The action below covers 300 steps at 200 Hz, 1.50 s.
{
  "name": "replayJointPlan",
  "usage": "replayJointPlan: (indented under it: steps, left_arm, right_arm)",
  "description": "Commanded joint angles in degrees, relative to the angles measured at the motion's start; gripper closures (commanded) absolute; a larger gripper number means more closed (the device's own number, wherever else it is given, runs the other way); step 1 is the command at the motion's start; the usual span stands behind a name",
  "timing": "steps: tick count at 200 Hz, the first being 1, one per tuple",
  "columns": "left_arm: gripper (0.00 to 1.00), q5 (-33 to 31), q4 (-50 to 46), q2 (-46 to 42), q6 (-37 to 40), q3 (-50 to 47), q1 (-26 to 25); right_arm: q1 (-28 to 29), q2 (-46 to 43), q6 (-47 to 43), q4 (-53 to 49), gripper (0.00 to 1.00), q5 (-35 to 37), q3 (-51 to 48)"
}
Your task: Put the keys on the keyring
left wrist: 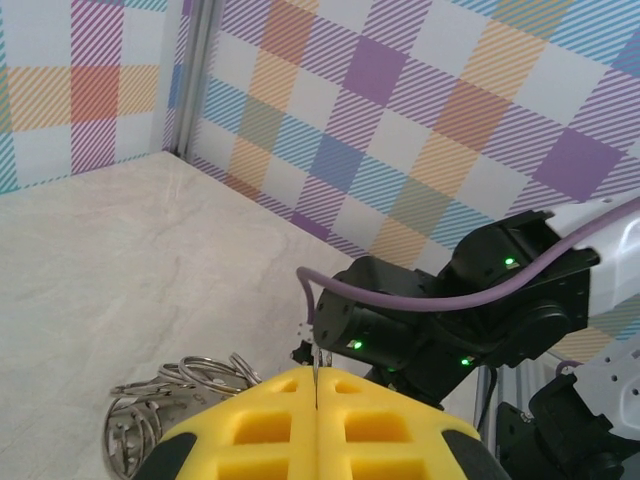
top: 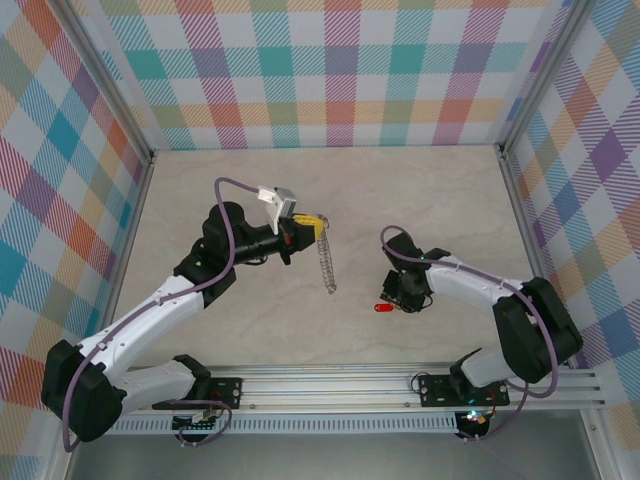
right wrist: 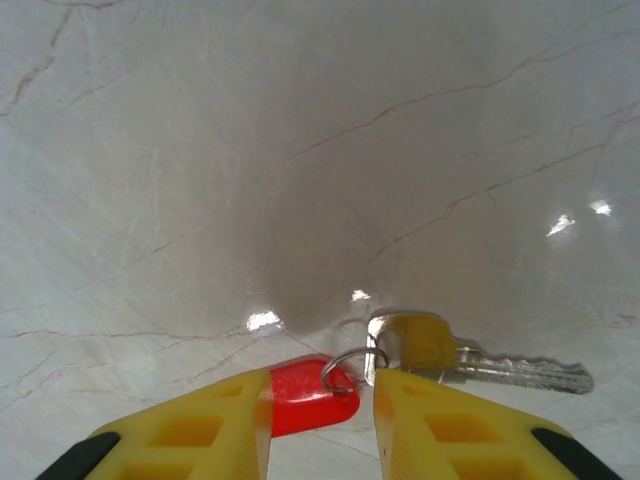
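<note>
Above the tabletop (top: pixel 450 200), left hand (top: pixel 308 221) clamps the keyring (top: pixel 326 262); at 3 o'clock, right hand (top: pixel 399 300) straddles the keys (top: pixel 383 309), jaws apart.

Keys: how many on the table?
1. The key lies flat on the table just ahead of the right gripper, linked to a red tag. Its fingers may hide more.

Pale marbled table (top: pixel 430 190) bears the keys (right wrist: pixel 420 350), lying flat
</note>
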Motion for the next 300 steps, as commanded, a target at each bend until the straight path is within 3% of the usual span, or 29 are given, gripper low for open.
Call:
replayJointPlan:
  steps: [1,97,157,190,258,300]
  left_arm:
    - [1.0,1.1,4.0,-1.9,-0.2,-0.7,-0.4]
    - [1.0,1.3,5.1,-2.0,-0.8,-1.3,-0.3]
    - [1.0,1.3,5.0,-1.8,-1.0,-1.3,-0.3]
    - [1.0,1.4,4.8,-1.6,-1.1,-1.1,-0.4]
    - [1.0,1.4,4.5,-1.1,-1.7,-0.4,-0.4]
    - [1.0,2.0,3.1,-0.4,-1.6,1.2,-0.4]
  right_arm:
    - [0.5,1.1,1.0,-0.5,0.67,1.0,1.4]
    - [0.6,3.3,0.7,-1.6,0.7,2.6,0.8]
    - [0.6,2.2,-0.2,-2.2,0.85,2.3,0.9]
    - [0.7,-1.0,-0.9,-3.5,1.0,1.9,0.9]
    - [0.4,-11.0,-4.8,-4.5,1.0,1.9,2.5]
    - [-1.3,-18.3,-12.7,6.0,1.0,-4.7,4.9]
